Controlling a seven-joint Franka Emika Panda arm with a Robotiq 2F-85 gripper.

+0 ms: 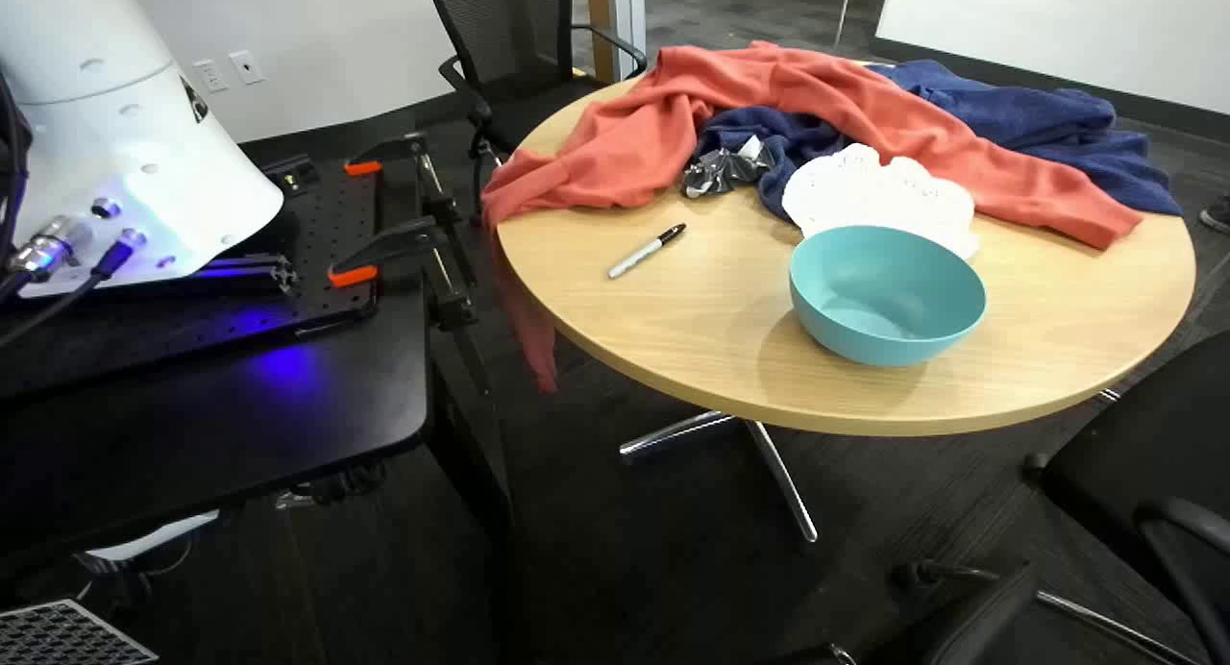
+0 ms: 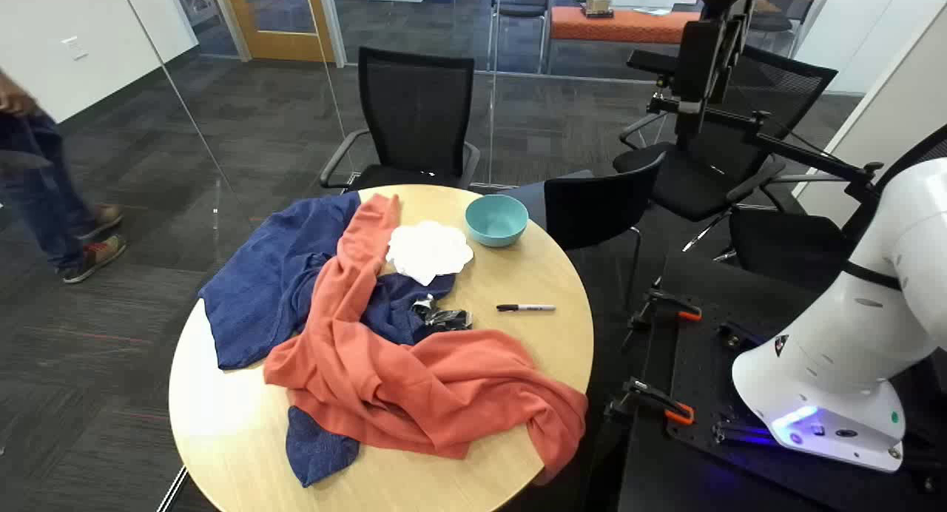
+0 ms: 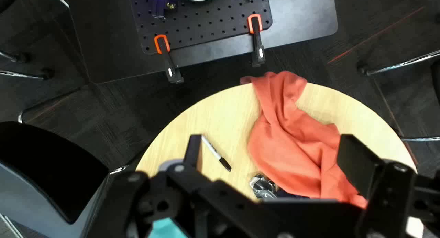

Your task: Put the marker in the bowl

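Note:
The marker (image 1: 648, 252), with a whitish-grey body and black cap, lies on the round wooden table in both exterior views (image 2: 526, 307). The teal bowl (image 1: 886, 295) stands upright on the table near its edge, also in both exterior views (image 2: 496, 220); its inside looks empty. In the wrist view my gripper (image 3: 273, 145) is open and empty, high above the table, with the marker (image 3: 216, 153) far below beside the left finger, which hides its tail end. Only a corner of the bowl (image 3: 167, 228) shows behind the gripper. The gripper (image 2: 692, 123) also hangs at the upper right of an exterior view.
A red-orange cloth (image 2: 385, 379), a navy cloth (image 2: 270, 275), a white scalloped item (image 2: 429, 251) and a crumpled dark wrapper (image 1: 725, 168) lie on the table (image 1: 692, 329). Black chairs (image 2: 414, 112) surround it. Clamps (image 3: 168, 61) jut from the robot's bench. A person (image 2: 52, 186) stands at the far left.

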